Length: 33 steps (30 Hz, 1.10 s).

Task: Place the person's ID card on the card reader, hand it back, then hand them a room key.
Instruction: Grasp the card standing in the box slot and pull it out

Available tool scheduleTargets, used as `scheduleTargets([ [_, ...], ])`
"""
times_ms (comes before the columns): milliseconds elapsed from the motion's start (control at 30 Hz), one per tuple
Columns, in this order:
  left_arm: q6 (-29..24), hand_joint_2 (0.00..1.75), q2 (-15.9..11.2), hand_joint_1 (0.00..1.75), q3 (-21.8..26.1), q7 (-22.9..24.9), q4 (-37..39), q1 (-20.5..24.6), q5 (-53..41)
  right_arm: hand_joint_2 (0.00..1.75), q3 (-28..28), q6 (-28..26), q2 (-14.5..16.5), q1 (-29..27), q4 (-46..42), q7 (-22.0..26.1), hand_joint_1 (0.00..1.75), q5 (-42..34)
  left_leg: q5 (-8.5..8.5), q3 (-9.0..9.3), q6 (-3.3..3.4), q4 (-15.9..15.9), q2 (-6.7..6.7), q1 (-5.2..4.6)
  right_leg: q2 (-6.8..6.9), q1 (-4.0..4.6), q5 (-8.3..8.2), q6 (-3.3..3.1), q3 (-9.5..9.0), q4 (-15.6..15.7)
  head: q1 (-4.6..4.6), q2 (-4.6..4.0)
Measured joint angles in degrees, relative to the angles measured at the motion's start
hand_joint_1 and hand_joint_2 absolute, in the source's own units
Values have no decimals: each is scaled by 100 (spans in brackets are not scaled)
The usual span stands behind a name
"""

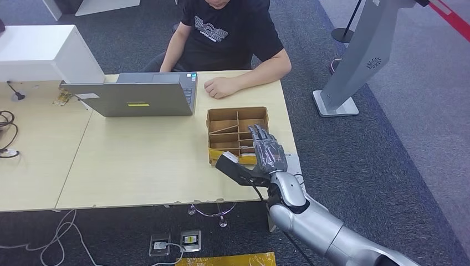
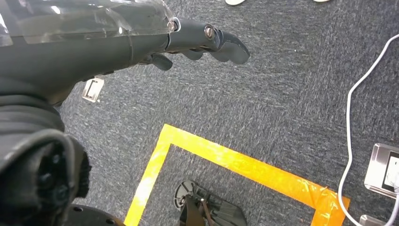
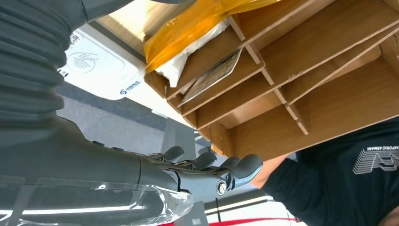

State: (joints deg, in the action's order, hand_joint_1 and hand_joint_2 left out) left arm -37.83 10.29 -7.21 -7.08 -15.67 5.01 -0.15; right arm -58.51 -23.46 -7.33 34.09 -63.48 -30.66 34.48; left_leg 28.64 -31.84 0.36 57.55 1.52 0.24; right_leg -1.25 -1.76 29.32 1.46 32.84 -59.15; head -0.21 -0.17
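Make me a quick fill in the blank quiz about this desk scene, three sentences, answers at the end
1. The right hand hovers over the wooden ____ box with its fingers spread.
2. The person sits behind an open ____ on the table.
3. The left hand hangs over grey carpet marked with ____ tape.

Missing words: divided; laptop; yellow
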Motion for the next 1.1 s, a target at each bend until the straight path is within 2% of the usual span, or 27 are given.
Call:
scheduleTargets([
  [333,0,0,9,0,-1,98,0,0,102,175,-77,-71,246,175,640,85,0,-215,0,0,0,0,0,0,-3,0,0,0,1,0,1,0],
  [800,0,0,7,0,14,74,10,-4,201,175,-167,-56,327,340,1019,33,0,-261,0,0,0,0,0,0,-2,1,0,0,1,0,1,0],
  [1100,0,0,-1,0,232,-17,70,-6,-47,175,-192,-48,433,414,1129,9,0,-279,0,0,0,0,0,1,-2,1,0,0,1,0,1,0],
])
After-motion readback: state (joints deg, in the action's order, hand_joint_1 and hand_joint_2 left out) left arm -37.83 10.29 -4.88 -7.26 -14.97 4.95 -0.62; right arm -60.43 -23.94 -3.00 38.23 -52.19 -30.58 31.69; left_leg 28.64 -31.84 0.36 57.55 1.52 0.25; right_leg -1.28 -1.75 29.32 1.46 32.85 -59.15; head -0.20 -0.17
